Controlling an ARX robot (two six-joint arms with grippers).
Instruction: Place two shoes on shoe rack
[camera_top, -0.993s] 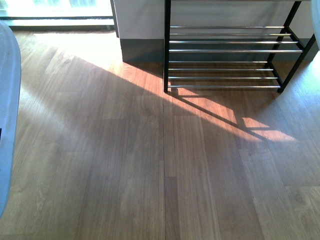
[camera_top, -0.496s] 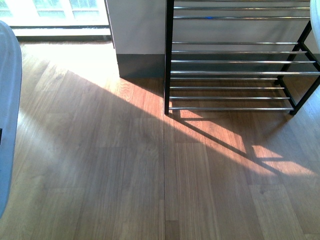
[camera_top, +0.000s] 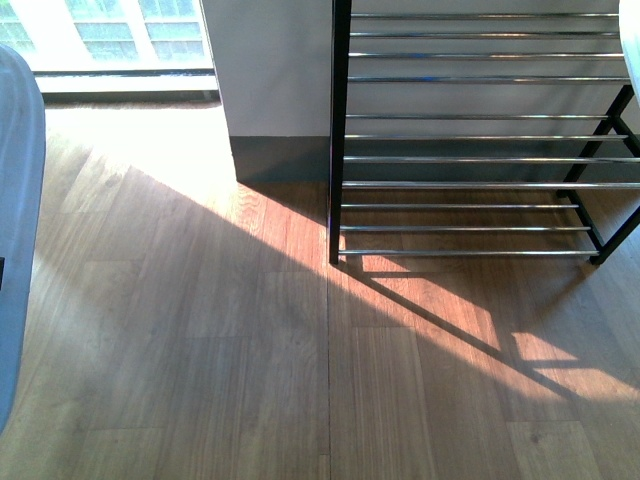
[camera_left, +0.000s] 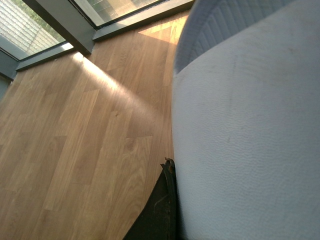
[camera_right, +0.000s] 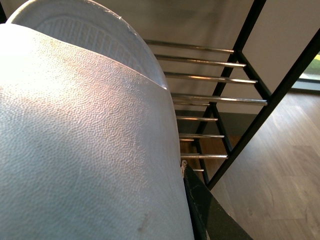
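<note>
The left hand (camera_left: 167, 200) was clamped on a pale-blue slide (camera_left: 240, 140) and showed only in its own wrist view. One dark finger (camera_left: 159, 217) lay flat against the slide's side with its tip touching the shoe, and the other finger was hidden behind it. The right hand (camera_right: 194, 200) gripped the second slide (camera_right: 85, 140) in the same way, a single dark finger (camera_right: 212, 222) pressed along the shoe's edge, its partner out of sight. Both hands hung clear of the floor (camera_left: 90, 130)
</note>
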